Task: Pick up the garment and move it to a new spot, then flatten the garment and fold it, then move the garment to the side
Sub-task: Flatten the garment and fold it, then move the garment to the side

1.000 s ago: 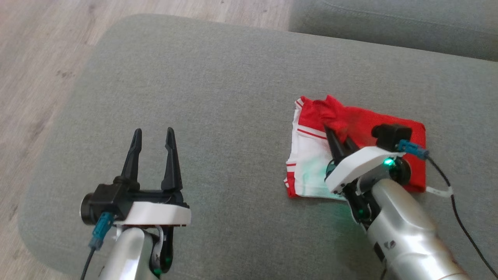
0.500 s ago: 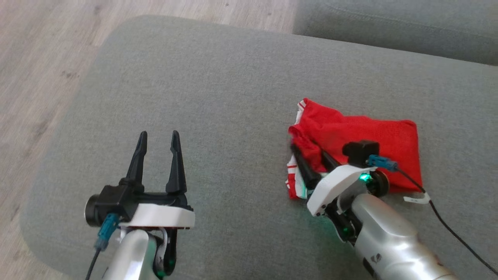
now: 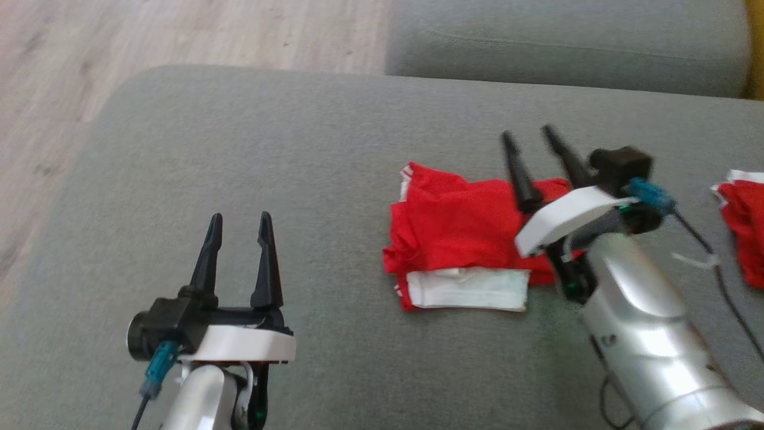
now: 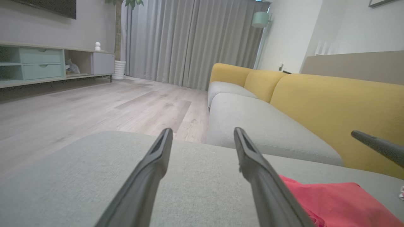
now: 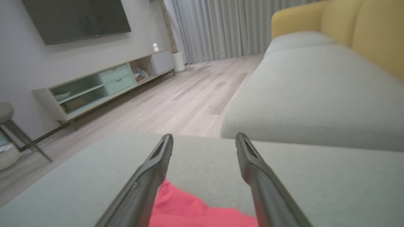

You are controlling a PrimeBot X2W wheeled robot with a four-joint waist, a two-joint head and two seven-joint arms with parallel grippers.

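On my left little has changed: my left gripper (image 3: 240,218) is parked over the near left part of the grey cushion (image 3: 268,137) as it was a second ago, fingers pointing at the far edge, jaws spread wide and empty. My head has turned since then, so the whole scene sits differently. The real change is on my right. A second ago my right gripper (image 3: 527,134) was pinched almost shut with its tips down in the red cloth; now its jaws stand wide apart with nothing between them, and the arm has lifted, so the fingers cross above the garment's far right corner with their tips past its far edge. The garment (image 3: 459,221) lies folded on the cushion right of the middle, red side up, with a white band now along its near edge where earlier a white panel showed at its left. My right forearm slants up from the near right. Bare cushion runs from the garment to the rounded left edge and on to the far edge, beyond which lie the wood floor (image 3: 179,30) and a sofa seat (image 3: 567,54). Right of my arm a second red cloth (image 3: 743,209) lies at the cushion's right side.
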